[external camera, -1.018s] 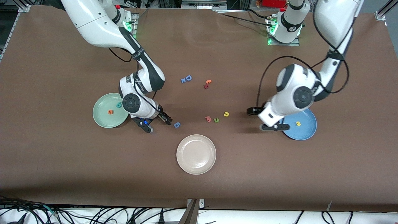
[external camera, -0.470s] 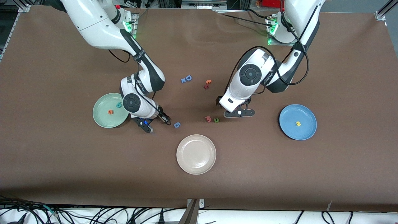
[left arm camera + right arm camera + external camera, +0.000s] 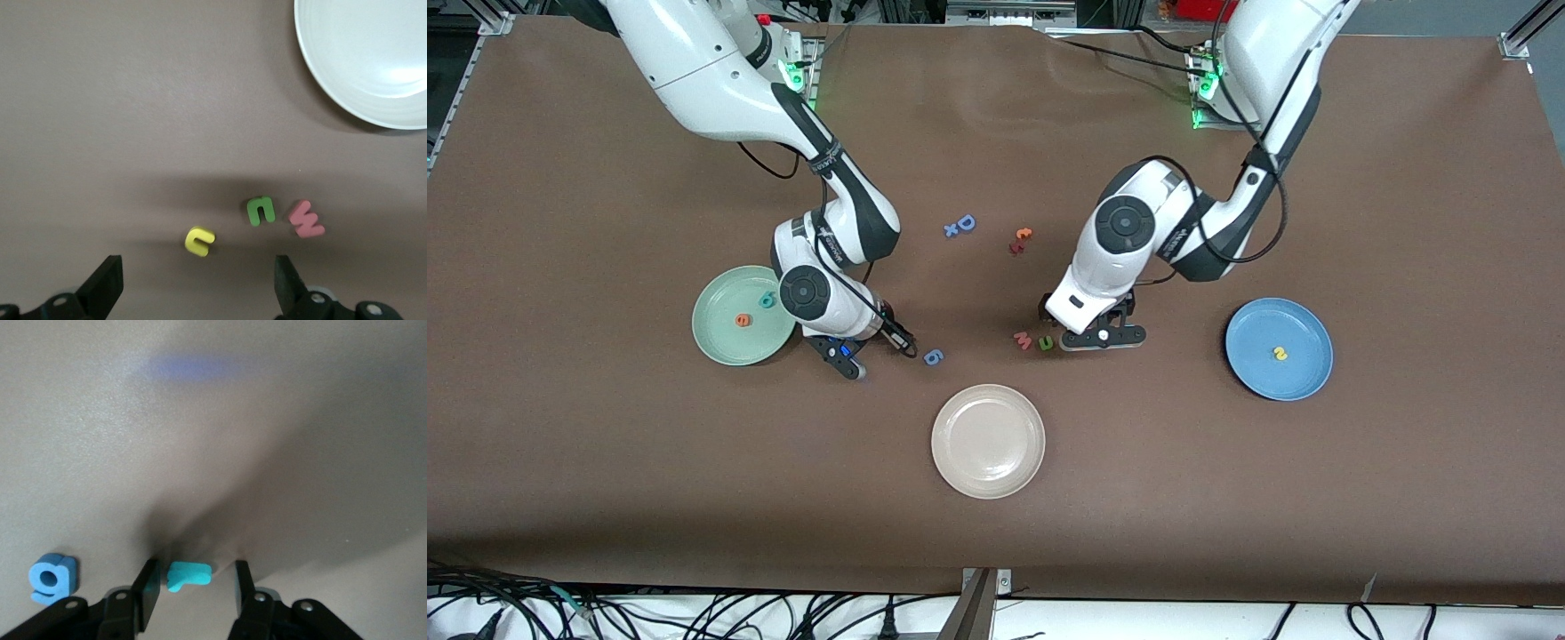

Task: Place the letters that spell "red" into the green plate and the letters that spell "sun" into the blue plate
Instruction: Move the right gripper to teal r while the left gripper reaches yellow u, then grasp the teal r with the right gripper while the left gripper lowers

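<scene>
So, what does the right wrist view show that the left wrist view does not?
Only the right wrist view shows the teal "r", lying between the open fingers of the right gripper, which do not touch it, and the blue "g" beside it.

Only the left wrist view shows the yellow "u", the green "n", the pink "w", part of the beige-white plate and the open left gripper.

Both show the brown table.

High front camera; wrist cameras face tabletop closely
</scene>
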You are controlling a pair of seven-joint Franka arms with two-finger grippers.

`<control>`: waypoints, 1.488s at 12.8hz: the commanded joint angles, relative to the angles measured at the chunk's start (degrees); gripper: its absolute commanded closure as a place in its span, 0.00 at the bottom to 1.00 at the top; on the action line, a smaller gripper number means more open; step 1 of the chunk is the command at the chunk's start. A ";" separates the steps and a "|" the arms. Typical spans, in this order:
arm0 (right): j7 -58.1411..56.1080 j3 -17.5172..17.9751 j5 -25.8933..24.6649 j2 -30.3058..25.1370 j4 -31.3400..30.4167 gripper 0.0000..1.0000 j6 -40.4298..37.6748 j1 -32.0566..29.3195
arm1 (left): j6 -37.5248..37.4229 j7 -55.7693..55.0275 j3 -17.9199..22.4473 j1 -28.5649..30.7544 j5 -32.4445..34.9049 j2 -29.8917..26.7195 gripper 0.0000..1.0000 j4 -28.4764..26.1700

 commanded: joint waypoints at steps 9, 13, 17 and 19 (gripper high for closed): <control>0.92 -0.07 -0.03 0.55 -0.83 0.65 1.74 0.56 | 3.68 -4.03 0.42 -1.08 6.14 2.38 0.00 -1.97; 0.92 -0.07 -0.03 0.46 -0.74 0.65 1.48 0.48 | 3.77 -4.03 0.42 -0.91 6.23 1.68 0.00 -3.74; 0.13 -0.42 -0.03 -1.64 -0.22 0.65 -2.19 0.13 | 6.58 -3.24 0.42 -0.64 6.23 1.50 0.00 -5.67; -1.70 -1.99 -0.29 -4.27 0.14 0.65 -7.38 -0.31 | 7.55 -3.33 0.42 -0.64 6.32 1.50 0.00 -6.46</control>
